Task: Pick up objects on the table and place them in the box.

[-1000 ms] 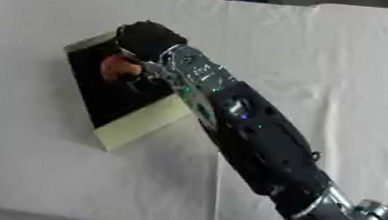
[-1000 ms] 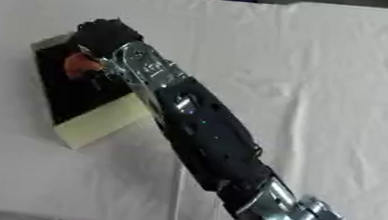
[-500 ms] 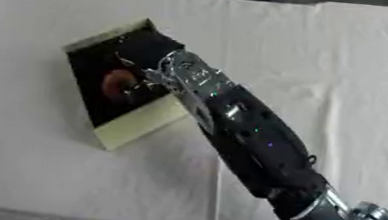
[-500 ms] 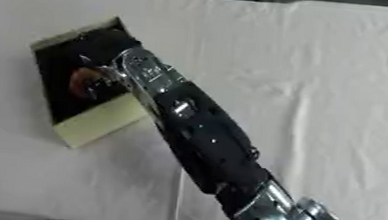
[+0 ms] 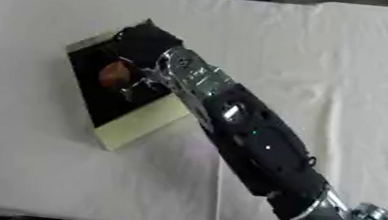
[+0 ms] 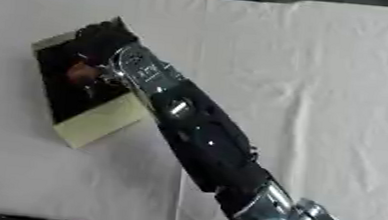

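right hand [image 5: 146,45]: over box [image 5: 139,122], fingers cannot be told | reddish-brown object [image 5: 116,74]: in box, just left of hand, apparently released since a second ago | placing looks done

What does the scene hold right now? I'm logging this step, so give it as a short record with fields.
surface: table under a white cloth
box: dark inside, pale yellow-green walls, on the table's left part
in box: reddish-brown object
right robot hand: over the box's far end, finger pose unclear
left robot hand: not identifiable in view
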Controlling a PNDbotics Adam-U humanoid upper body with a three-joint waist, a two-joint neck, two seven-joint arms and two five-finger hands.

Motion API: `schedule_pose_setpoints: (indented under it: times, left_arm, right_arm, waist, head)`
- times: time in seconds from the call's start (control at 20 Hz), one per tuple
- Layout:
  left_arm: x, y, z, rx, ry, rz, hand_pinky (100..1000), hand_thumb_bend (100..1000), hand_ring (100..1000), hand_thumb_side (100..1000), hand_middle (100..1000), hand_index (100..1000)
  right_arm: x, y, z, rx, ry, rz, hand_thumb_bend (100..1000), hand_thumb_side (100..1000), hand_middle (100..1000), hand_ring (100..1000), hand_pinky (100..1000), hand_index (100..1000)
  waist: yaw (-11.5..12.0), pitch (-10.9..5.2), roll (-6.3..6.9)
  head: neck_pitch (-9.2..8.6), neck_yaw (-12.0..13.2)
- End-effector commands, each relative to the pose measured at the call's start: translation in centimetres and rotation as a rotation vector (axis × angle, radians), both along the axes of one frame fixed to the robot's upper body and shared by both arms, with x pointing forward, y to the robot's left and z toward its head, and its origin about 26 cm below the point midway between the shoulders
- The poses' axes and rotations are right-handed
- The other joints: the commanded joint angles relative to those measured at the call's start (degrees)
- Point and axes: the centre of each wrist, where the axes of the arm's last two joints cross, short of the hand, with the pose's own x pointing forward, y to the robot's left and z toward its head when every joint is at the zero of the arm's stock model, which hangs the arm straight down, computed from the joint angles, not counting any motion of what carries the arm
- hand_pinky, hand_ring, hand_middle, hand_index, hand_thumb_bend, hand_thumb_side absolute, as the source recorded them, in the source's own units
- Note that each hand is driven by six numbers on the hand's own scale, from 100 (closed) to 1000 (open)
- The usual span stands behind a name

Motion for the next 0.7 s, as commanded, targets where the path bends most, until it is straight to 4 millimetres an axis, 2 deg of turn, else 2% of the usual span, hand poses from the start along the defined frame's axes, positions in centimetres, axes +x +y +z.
schedule_pose_setpoints:
  times: [0.05, 0.15, 0.3, 0.65, 0.7]
  left_arm:
    - [-0.2, -0.1, 0.8, 0.013, -0.028, -0.009, 568, 100, 705, 661, 777, 767]
    - [-0.2, -0.1, 0.8, 0.014, -0.027, -0.009, 568, 100, 705, 660, 777, 767]
    - [-0.2, 0.0, 0.8, 0.015, -0.026, -0.007, 568, 100, 705, 660, 778, 767]
    - [-0.3, 0.1, 0.7, 0.018, -0.023, -0.001, 569, 100, 705, 659, 777, 766]
    - [-0.3, 0.1, 0.7, 0.018, -0.023, 0.0, 569, 100, 704, 659, 777, 766]
  right_arm:
    - [-1.1, 0.5, 2.6, 0.069, -0.064, 0.033, 100, 334, 711, 900, 886, 862]
    - [-1.7, 0.3, 3.8, 0.115, -0.085, 0.046, 100, 279, 683, 885, 875, 840]
    - [-2.8, -0.3, 6.1, 0.192, -0.111, 0.07, 100, 250, 659, 868, 861, 820]
    - [-4.9, -3.4, 11.1, 0.344, -0.183, 0.082, 100, 167, 652, 867, 855, 810]
    - [-5.1, -4.0, 11.6, 0.362, -0.196, 0.08, 100, 130, 649, 865, 851, 806]
  waist:
    - [0.0, -1.14, 0.41]
    - [0.0, -1.18, 0.48]
    - [-0.2, -1.24, 0.56]
    - [-0.7, -1.54, 0.73]
    - [-0.8, -1.57, 0.78]
  head:
    - [-0.61, 0.1]
    - [-0.59, 0.1]
    - [-0.48, 0.2]
    - [-0.41, 0.6]
    - [-0.39, 0.7]
